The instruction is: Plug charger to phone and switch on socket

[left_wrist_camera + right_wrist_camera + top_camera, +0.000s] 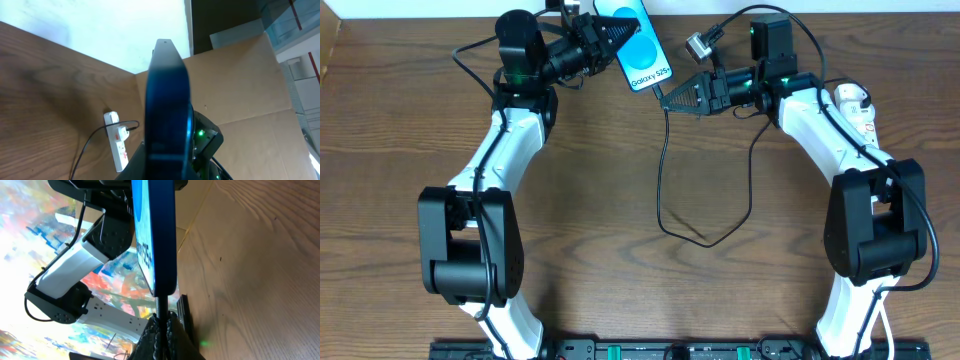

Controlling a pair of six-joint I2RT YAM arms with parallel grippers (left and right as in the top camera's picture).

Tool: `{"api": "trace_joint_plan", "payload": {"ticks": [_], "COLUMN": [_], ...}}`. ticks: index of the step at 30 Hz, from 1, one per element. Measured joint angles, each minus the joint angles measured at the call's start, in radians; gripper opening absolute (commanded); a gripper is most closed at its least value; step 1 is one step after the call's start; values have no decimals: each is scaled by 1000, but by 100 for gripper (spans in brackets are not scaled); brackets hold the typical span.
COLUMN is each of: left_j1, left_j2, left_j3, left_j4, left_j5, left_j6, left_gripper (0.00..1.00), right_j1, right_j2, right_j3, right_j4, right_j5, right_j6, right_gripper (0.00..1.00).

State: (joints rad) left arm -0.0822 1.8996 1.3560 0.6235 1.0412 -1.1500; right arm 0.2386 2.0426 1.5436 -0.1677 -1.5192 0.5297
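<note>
1. The right fingers, closest to the lens, are pinched narrow on the charger, just behind its plug tip
2. That tip points straight along the long axis of the phone and meets its lower short edge; I cannot tell whether it is fully seated
3. The left fingers are clamped on the phone's other end, apparently holding it off the counter
4. The socket lies on the counter beside the right arm, which looks the nearer one for its switch; the charger's cable loops slack across the counter
</note>
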Motion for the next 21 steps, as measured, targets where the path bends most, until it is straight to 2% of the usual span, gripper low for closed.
{"api": "trace_joint_plan", "payload": {"ticks": [21], "left_j1": [23], "left_j2": [0], "left_j3": [0], "left_j4": [0], "left_j5": [-5], "left_j6": [3], "left_gripper": [7], "right_j1": [0], "right_j2": [0], "right_j3": [0], "right_j4": [-45], "right_j5": [-14], "right_j6": [-37], "right_gripper": [1]}}
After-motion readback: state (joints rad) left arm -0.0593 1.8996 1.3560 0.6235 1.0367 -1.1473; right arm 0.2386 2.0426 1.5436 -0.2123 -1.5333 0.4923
